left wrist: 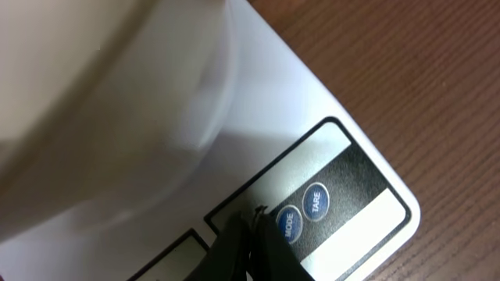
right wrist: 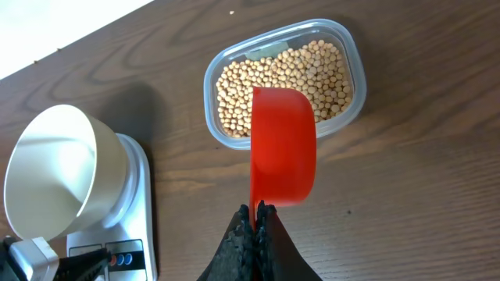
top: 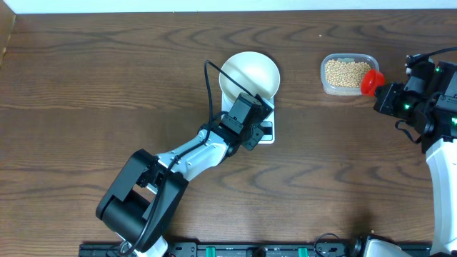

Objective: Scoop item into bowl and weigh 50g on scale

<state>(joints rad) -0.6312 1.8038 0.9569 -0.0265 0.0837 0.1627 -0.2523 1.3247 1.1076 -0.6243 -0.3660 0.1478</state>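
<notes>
Overhead: found the white bowl [top: 249,75] seated on the scale [top: 268,135] in the middle of the table [top: 86,86], empty. Placed the clear tub [top: 323,75] of soybeans [top: 343,73] at 3 o'clock from it, the right claw [top: 380,89] just beside that at 4 o'clock, far nearer than the left claw [top: 255,127].

Left wrist: saw the left claw pinched narrow, tip touching the scale by the MODE button [left wrist: 287,225].

Right wrist: saw the right claw clamped on the red scoop [right wrist: 283,148], long axis running 6 to 12 o'clock, cup overlapping the tub's near rim. Judged the soybeans, tan, round, level-bedded, dead ahead at 12.

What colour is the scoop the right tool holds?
The scoop is red, seen best in the right wrist view.
</notes>
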